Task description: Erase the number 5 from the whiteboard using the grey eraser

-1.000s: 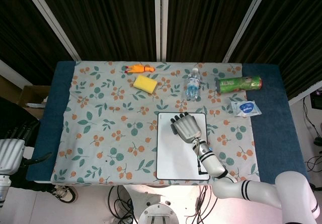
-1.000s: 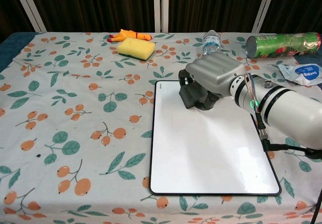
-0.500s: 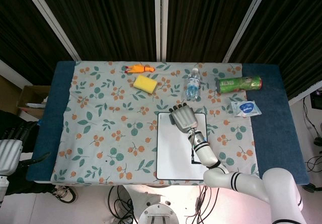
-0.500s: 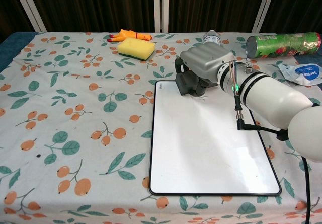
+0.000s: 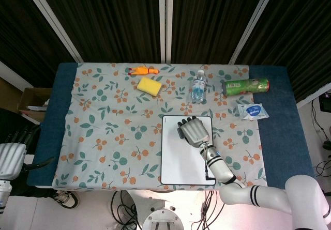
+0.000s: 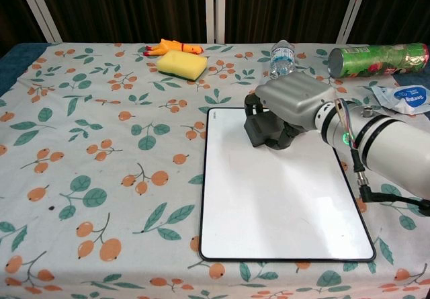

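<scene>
One whiteboard lies on the near right part of the flowered tablecloth, and its white face looks blank in both views. The right hand is over the far end of the board, its fingers curled down around the one grey eraser, which it presses against the board's surface near the far left corner. In the head view the same hand covers the eraser almost wholly, so only a dark edge shows at its left side.

The left hand hangs off the table's near left edge, apart from everything on it; it seems to hold nothing, and its fingers are stretched out open, with the thumb apart.

Along the far side of the table are five other things, one of each: an orange toy, a yellow sponge just beside it, a water bottle lying down, a green can on its side to the right, and a white packet near the right edge.
</scene>
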Available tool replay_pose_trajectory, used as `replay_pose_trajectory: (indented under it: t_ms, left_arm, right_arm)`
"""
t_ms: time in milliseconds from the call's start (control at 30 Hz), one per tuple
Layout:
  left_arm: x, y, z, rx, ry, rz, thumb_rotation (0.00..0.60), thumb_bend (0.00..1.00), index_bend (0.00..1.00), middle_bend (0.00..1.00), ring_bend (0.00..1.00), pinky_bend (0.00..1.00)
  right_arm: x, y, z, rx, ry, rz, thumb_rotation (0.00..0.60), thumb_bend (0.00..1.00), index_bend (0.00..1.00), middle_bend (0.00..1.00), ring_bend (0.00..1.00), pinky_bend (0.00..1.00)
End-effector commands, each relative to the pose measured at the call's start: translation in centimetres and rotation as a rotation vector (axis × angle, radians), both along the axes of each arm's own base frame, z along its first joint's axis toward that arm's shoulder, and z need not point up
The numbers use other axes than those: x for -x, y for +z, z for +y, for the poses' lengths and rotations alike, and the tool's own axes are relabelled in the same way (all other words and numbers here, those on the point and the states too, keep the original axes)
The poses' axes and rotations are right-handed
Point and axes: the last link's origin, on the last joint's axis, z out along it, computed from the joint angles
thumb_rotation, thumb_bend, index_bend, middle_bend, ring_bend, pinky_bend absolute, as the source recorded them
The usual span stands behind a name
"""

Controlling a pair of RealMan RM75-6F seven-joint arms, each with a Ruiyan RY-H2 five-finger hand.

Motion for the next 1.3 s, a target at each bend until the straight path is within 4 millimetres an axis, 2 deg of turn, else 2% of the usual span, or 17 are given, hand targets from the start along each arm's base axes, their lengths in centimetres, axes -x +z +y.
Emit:
replay_pose_trajectory:
  t_ms: [33,200,367,733,833,1067,1300]
  left_arm:
    - [-0.1,-0.1,0.0,0.006,-0.001,0.001,0.165,0.00,0.12,0.13,0.09,0.16]
    - [-0.1,-0.2,0.2,0.014,0.001,0.005,0.160,0.00,0.12,0.13,0.09,0.16]
    - [-0.4,-0.4,0.5,0.017,-0.005,0.003,0.162,0.00,0.12,0.13,0.09,0.16]
    - [-0.6,0.6,0.5,-0.009,-0.011,0.014,0.161,0.00,0.12,0.13,0.09,0.16]
    - [-0.5,0.9,0.4,-0.019,-0.008,0.015,0.160,0.00,0.12,0.13,0.09,0.16]
    - [-0.5,1.0,0.2,-0.024,-0.011,0.009,0.161,0.00,0.12,0.13,0.09,0.16]
    - [-0.5,0.9,0.1,-0.029,-0.017,0.006,0.161,0.00,0.12,0.13,0.09,0.16]
  right_arm:
    - [1.5,1.1,1.1,-0.013,-0.036,0.009,0.600,0.39,0.64,0.52,0.46,0.38]
    - [2.2,2.2,1.5,0.010,-0.057,0.001,0.600,0.39,0.64,0.52,0.46,0.38]
    - [2.2,1.9,0.3,0.048,-0.072,-0.013,0.600,0.39,0.64,0.52,0.46,0.38]
    - [0.5,-0.2,-4.3,0.123,-0.052,-0.015,0.600,0.39,0.64,0.52,0.46,0.38]
    - [-0.1,-0.5,-4.7,0.126,-0.044,-0.037,0.600,0.39,0.64,0.52,0.46,0.38]
    - [0.2,-0.6,-3.2,0.097,-0.018,-0.033,0.600,0.39,0.64,0.52,0.46,0.38]
    - [1.7,0.6,0.8,-0.002,-0.046,-0.049,0.600,0.39,0.64,0.52,0.46,0.38]
